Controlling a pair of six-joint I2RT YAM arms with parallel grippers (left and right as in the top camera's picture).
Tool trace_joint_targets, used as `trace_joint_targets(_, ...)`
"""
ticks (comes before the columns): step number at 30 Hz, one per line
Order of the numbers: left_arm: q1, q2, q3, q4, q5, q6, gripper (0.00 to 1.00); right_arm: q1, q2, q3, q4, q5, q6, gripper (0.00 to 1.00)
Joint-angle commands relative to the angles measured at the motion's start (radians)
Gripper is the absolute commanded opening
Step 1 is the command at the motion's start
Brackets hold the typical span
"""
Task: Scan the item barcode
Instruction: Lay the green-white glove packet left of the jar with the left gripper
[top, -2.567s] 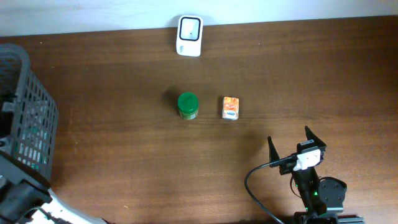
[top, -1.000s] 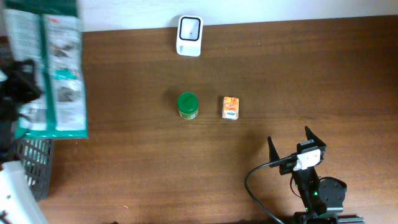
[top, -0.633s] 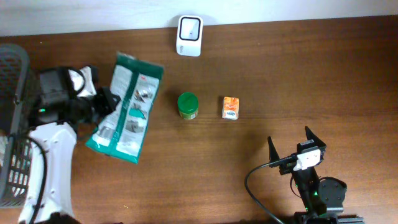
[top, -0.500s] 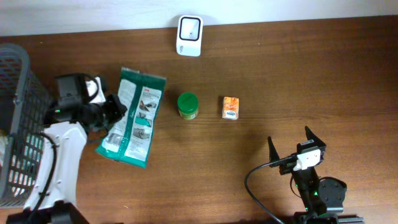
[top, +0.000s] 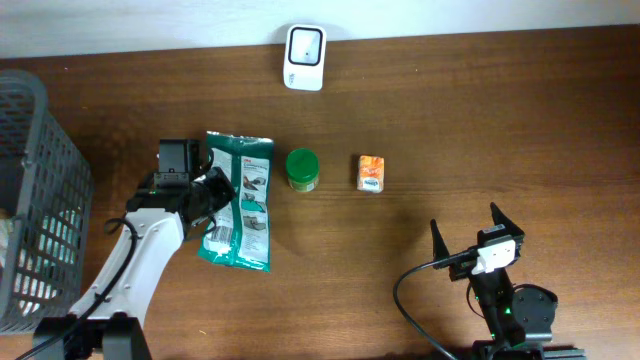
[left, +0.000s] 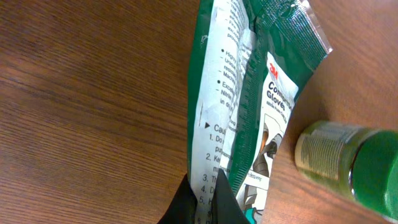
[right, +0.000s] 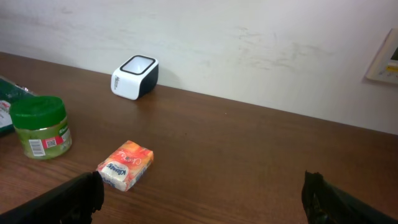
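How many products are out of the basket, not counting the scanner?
3: a green glove packet in the left gripper, a green-lidded jar beside it, and an orange tissue pack past the jar. The basket may hide more.

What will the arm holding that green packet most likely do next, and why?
Probably let go of the green packet here, leaving it on the table just left of the green-lidded jar. The left gripper is shut on the packet's edge, the packet is out of the basket and over a clear spot of table, and the arm has almost stopped moving.
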Motion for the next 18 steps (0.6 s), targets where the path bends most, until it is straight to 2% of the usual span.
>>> trace_joint_targets(1,-0.008,0.005,-0.008,0.004,-0.030,-0.056,0.00,0.006,-0.008,-0.005,-0.005,-0.009,0.004,0.98)
trace_joint_targets(4,-0.011,0.005,-0.009,0.000,-0.035,-0.056,0.00,0.006,-0.008,-0.005,-0.005,-0.009,0.003,0.98)
trace_joint_targets(5,-0.011,0.005,-0.009,-0.003,-0.037,-0.055,0.03,0.006,-0.008,-0.005,-0.005,-0.009,0.003,0.98)
trace_joint_targets(7,-0.011,0.005,-0.009,-0.005,-0.036,-0.047,0.24,0.006,-0.008,-0.005,-0.005,-0.009,0.003,0.98)
trace_joint_targets(8,-0.011,0.005,-0.009,-0.005,-0.036,-0.047,0.39,0.006,-0.008,-0.005,-0.005,-0.009,0.004,0.99)
trace_joint_targets(9,-0.011,0.005,-0.009,-0.003,-0.037,-0.043,0.46,0.006,-0.008,-0.005,-0.005,-0.009,0.003,0.98)
trace_joint_targets(13,-0.008,0.004,0.000,0.005,-0.061,0.165,0.63,0.006,-0.008,-0.005,-0.005,-0.009,0.003,0.98)
trace_joint_targets(15,-0.002,-0.002,0.016,-0.001,-0.082,0.200,0.72,0.006,-0.008,-0.005,-0.005,-0.009,0.004,0.98)
trace_joint_targets(18,0.029,-0.037,0.066,-0.026,-0.081,0.204,0.77,0.006,-0.008,-0.005,-0.005,-0.009,0.004,0.98)
